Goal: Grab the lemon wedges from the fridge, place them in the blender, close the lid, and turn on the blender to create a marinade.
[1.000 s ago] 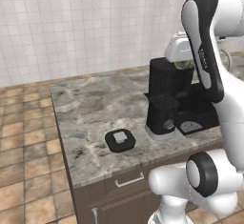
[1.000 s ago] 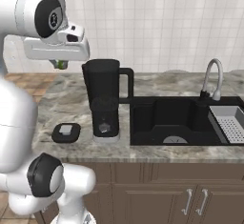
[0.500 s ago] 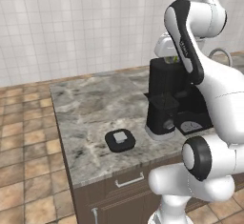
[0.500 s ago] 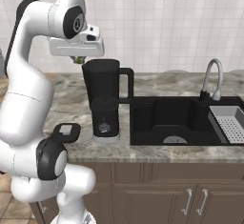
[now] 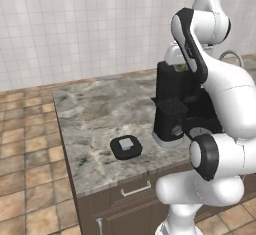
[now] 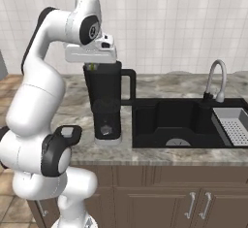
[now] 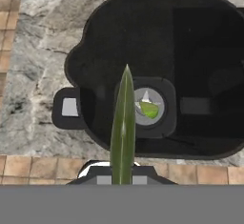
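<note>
One lemon wedge (image 7: 124,127) pinched edge-on in my gripper (image 7: 122,180), long axis roughly level; open blender (image 7: 157,70) mouth directly below, second wedge (image 7: 149,109) at bottom.

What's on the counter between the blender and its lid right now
Nothing: in the left base view the stretch of counter between the blender and the lid is bare marble.

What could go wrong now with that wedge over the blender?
The end effector holds a lemon wedge above the open blender. It hangs near the jar's edge, so a drop might clip the rim. The lid lies on the counter; running the blender without it could splash.
</note>
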Controlling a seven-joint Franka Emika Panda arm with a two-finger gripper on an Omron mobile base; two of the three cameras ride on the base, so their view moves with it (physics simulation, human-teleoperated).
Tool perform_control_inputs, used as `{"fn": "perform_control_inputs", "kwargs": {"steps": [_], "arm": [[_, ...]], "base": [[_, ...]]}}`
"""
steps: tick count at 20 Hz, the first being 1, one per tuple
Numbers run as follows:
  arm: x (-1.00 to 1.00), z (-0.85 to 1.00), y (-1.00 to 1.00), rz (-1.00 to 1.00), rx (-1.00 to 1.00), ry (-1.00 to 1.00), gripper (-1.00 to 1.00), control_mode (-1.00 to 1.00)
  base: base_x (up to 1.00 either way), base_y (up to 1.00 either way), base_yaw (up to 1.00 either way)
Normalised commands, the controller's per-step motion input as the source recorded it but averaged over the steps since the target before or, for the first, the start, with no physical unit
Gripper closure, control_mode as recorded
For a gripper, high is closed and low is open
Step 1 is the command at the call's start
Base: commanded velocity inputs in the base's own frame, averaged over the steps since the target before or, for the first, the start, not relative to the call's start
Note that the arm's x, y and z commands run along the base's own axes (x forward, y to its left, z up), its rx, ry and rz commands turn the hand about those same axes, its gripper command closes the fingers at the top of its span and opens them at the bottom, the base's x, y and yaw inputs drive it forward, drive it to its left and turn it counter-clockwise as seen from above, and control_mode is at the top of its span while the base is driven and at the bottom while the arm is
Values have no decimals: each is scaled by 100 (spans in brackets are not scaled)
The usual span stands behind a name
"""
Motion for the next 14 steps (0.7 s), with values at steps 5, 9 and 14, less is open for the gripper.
{"fn": "perform_control_inputs", "kwargs": {"steps": [5, 9, 14], "arm": [[1, -40, -15, 0, -2, 1, 100, -100], [26, -23, 0, 0, 0, 0, 100, -100], [27, -6, 0, 0, 0, -1, 100, -100]], "base": [[0, 0, 0], [0, 0, 0], [0, 0, 0]]}}
